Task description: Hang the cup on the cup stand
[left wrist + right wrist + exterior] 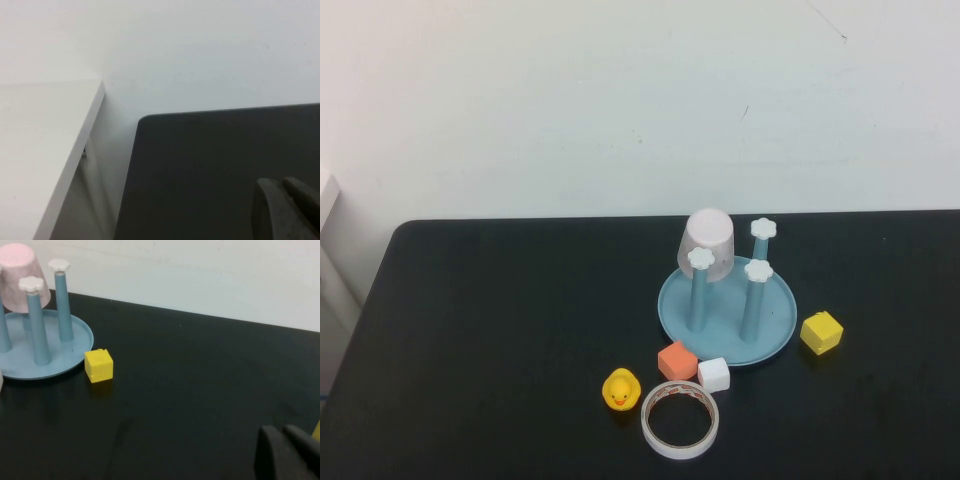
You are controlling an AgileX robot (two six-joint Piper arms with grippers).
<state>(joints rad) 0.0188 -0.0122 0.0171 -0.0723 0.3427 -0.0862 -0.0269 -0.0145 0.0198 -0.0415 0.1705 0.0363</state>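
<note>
High view: pale pink tapered cup sits upside down over the back post of the round light blue stand, whose other posts carry white flower caps. On the black table: orange cube, white cube, yellow cube, rubber duck, tape roll; its print is unreadable.
Left wrist view: left gripper closed over a bare table corner.
Right wrist view: right gripper closed, well apart from the stand.

Only robot parts visible: left gripper and right gripper, each showing as two dark grey, matte, rounded fingers pressed together; small yellow patch beside the right one; no cables or screws visible
</note>
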